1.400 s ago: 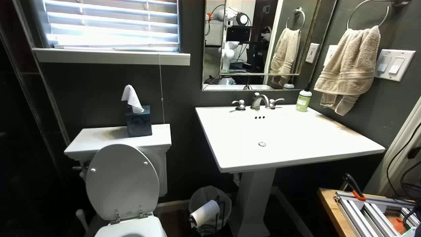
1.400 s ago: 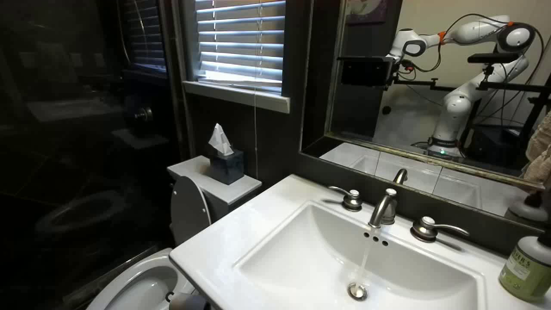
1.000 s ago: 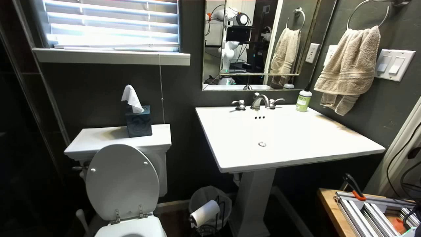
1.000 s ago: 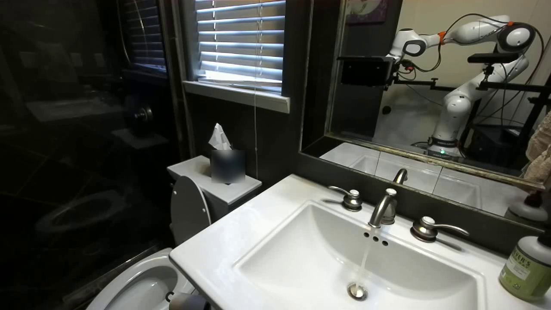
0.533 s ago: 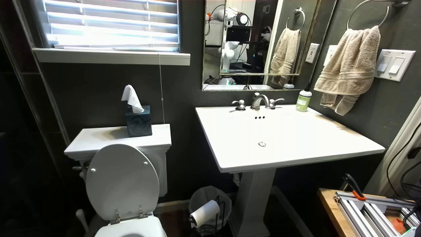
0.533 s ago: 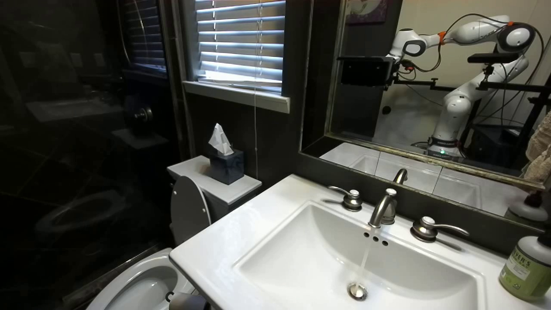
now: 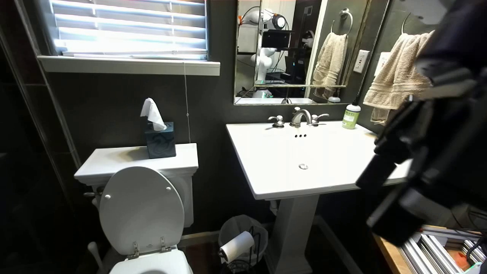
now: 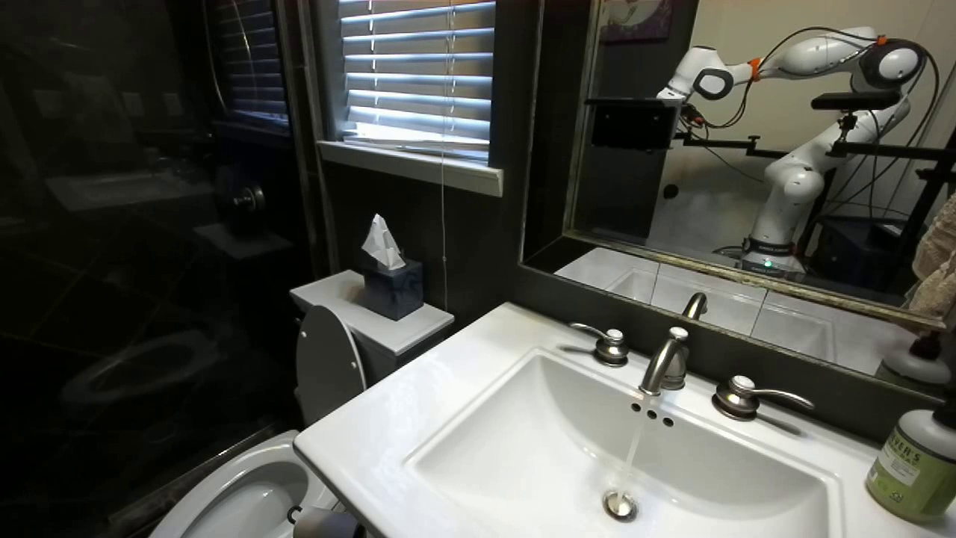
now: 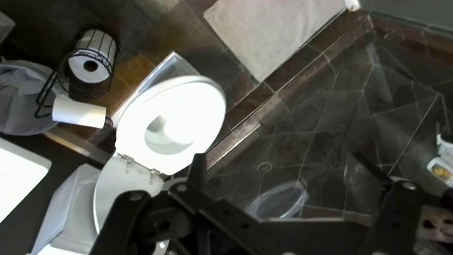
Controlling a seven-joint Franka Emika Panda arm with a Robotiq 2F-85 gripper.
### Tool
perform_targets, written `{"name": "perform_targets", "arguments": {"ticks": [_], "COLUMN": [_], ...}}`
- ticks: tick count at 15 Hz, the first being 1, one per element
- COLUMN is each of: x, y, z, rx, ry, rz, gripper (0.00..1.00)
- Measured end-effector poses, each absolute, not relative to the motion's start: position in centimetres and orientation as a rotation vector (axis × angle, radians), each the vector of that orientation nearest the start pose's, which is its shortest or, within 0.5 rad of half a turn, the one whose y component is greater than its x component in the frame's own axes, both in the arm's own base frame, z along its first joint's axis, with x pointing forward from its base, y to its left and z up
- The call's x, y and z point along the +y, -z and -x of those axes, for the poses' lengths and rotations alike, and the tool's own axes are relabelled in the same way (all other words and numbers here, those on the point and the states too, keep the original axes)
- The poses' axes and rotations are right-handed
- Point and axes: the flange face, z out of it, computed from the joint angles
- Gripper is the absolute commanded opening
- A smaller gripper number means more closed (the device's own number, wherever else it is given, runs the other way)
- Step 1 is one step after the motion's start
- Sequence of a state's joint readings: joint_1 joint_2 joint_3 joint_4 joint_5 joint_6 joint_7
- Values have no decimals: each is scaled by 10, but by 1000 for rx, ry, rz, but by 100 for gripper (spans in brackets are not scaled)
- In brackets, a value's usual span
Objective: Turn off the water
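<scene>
Tool (image 9: 279, 159) with jaws standing wide apart, faucet (image 8: 663, 365) well away from it, water (image 8: 633, 448) running into sink (image 8: 508, 441).

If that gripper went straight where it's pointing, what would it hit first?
Perhaps the dark reflective panel beside the toilet: in the wrist view, the gripper appears aimed past the toilet at dark tiles, seemingly through that panel. Depth is unclear.

Your gripper (image 9: 277, 157) is black; your faucet (image 8: 661, 366), silver-grey; the sink (image 8: 388, 426), white. You have a beige towel (image 7: 399, 76), a tissue box (image 7: 161, 145) in swirled dark blue, a soap bottle (image 8: 913, 467) in green and white.
</scene>
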State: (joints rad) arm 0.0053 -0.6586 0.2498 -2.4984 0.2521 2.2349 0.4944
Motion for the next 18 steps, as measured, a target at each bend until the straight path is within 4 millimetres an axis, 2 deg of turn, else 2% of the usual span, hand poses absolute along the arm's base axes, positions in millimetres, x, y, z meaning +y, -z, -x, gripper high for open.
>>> {"name": "perform_targets", "arguments": {"ticks": [9, 13, 18], "x": [20, -19, -71], "y": [-551, -541, -521], "z": [-417, -445, -490], "rx": [1117, 1391, 1752], "ry": [887, 1033, 1185], "rz": [2762, 2694, 2551], "gripper": [100, 100, 100]}}
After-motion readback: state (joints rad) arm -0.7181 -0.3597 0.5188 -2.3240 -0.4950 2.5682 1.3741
